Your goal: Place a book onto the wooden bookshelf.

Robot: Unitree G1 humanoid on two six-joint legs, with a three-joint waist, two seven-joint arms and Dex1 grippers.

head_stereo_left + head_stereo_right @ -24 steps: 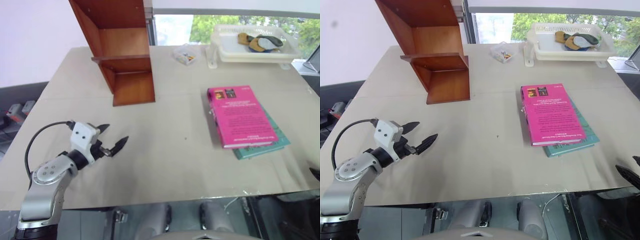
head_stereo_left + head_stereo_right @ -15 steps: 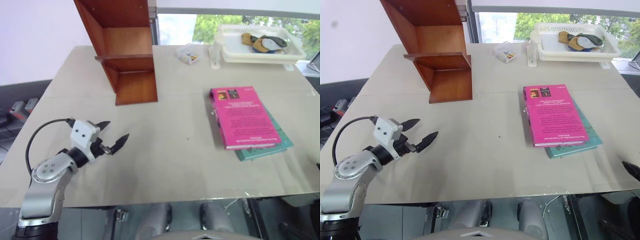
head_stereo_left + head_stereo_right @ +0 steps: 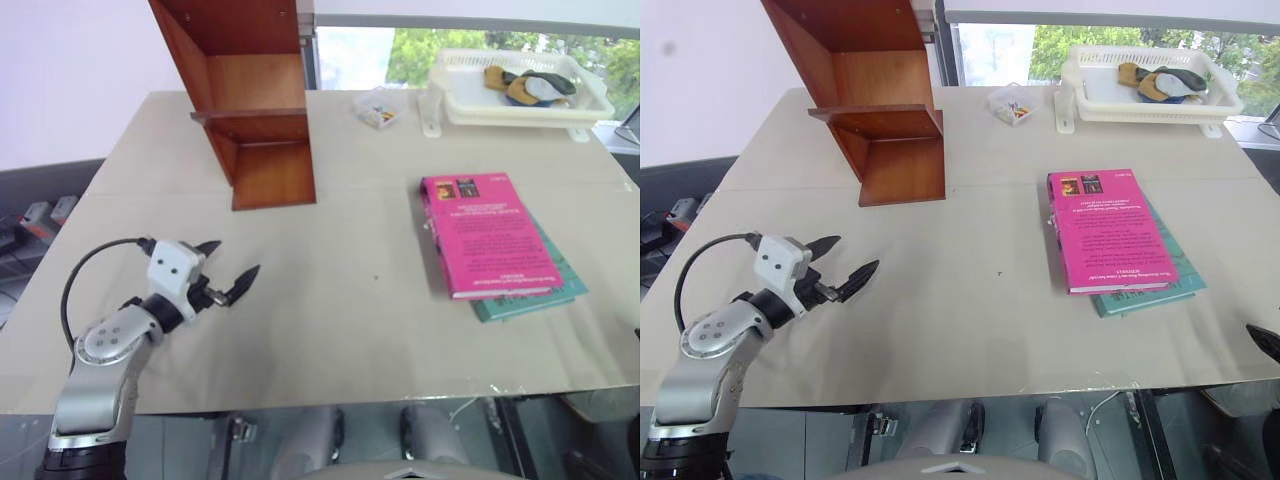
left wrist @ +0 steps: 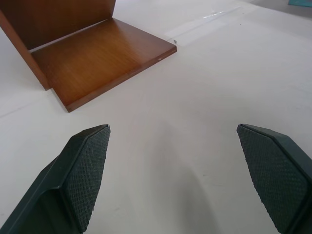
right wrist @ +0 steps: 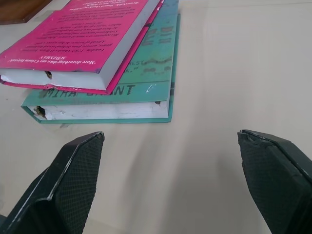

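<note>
Two books sit stacked on your right side of the table (image 3: 330,330), and that table is the biggest thing you're looking at, pale beige with a window behind its far edge. Next down in size is the wooden bookshelf (image 3: 255,110), reddish-brown, standing at the far left with its open shelves facing you. Then the white basket tray (image 3: 520,95) at the far right edge, with a few dark and tan bits lying in it. The pink book (image 3: 483,235) lies flat on top of a teal book (image 3: 545,290), cover up, well apart from the bookshelf and untouched. Your left gripper (image 3: 226,268) hovers over the near left part of the table, fingers spread wide and holding nothing, pointing toward the middle. Your right gripper (image 5: 170,185) is also spread wide and empty, hanging near the books' near edge. Smallest of all, a little clear box (image 3: 378,108) sits between the bookshelf and the tray.
</note>
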